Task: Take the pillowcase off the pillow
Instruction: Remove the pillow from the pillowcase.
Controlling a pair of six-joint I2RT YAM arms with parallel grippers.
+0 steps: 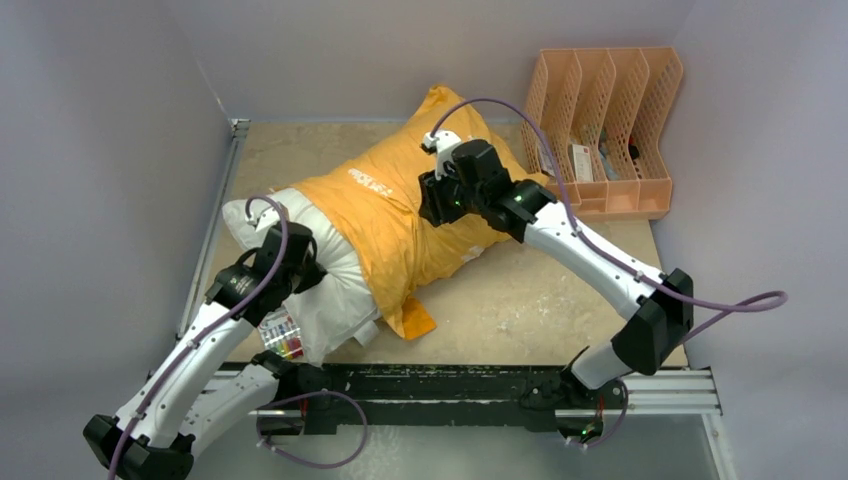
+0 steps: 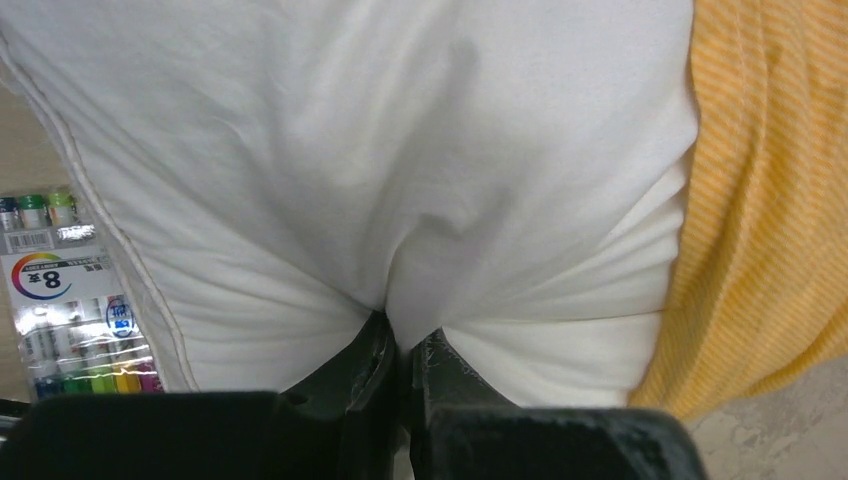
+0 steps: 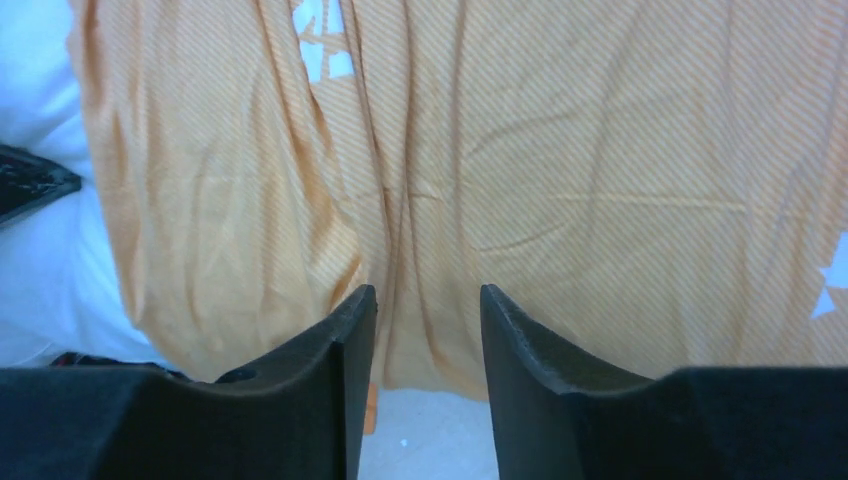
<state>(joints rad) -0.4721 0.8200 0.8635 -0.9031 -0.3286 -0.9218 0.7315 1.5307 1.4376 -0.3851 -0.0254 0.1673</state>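
Beige table (image 1: 520, 290) under everything | left gripper (image 2: 405, 345) pinched nearly closed on a fold of the pillow (image 2: 350, 150) | right gripper (image 3: 428, 310) jaws partly apart, clamping nothing; pillowcase (image 3: 600, 150) spread just ahead of its fingertips

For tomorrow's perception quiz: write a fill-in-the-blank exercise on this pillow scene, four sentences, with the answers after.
1. The left gripper pinches a fold of the pillow, whose colour is ____.
2. The right gripper, over the pillowcase, has its jaws ____.
3. The peach file rack stands at the far ____ corner of the table.
4. The big number printed on the marker pack beside the pillow is ____.

Missing words: white; open; right; 8.
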